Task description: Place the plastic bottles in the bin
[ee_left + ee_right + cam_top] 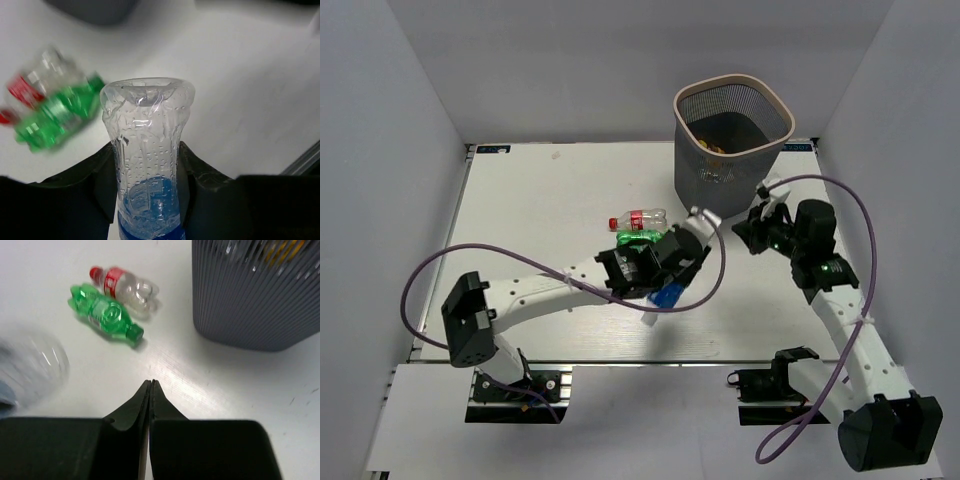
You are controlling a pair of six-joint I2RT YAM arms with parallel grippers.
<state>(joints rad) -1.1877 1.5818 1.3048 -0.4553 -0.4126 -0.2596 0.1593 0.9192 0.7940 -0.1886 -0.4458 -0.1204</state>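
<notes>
A clear plastic bottle with a blue label (147, 140) is clamped across its ribbed body by the left end effector (147, 185), the base pointing away from the wrist. Gripping it around the middle seems meant to let the bottle be carried over the rim and dropped. It is held above the white bench (540, 200), on the near-left side of the tall dark grey mesh bin with the beige-pink rim (720, 175), not yet over the opening. Two more bottles lie side by side on the bench left of the bin, touching or nearly so: a translucent green bottle (105, 315) and, on its far side, a clear bottle with a red label and red cap (125, 285). The right end effector (151, 390) is closed with nothing between its fingers, parked close to the bin's near-right corner, probably to leave the left arm's path free. Inside the bin, something yellow-orange (712, 147) is seen at the bottom, but what else it holds cannot be told. By this judgement, three bottles remain outside the bin.
</notes>
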